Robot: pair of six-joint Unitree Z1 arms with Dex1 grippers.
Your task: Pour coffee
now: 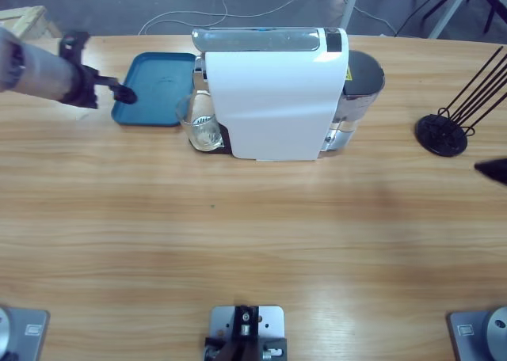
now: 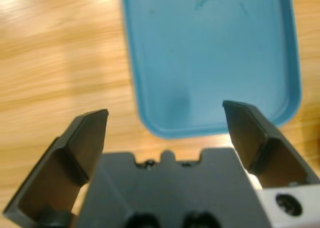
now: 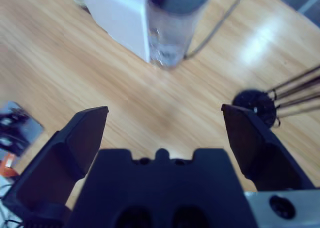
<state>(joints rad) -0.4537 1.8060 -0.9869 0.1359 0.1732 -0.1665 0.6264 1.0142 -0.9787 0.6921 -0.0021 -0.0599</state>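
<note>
Over the blue tray's [image 2: 210, 63] near edge, left gripper [image 2: 165, 113] spread wide, right gripper [image 3: 165, 113] likewise gaping above bare table [image 3: 75, 78].

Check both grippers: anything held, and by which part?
Nothing held. Left gripper is open above the blue plastic tray's edge; right gripper is open over the bare wooden table.

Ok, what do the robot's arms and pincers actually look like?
The left arm is a silver-grey cylinder ending in a black wrist. The left pincer has two black wedge-shaped jaws on a dark grey body with a screw head. The right pincer looks the same.
</note>
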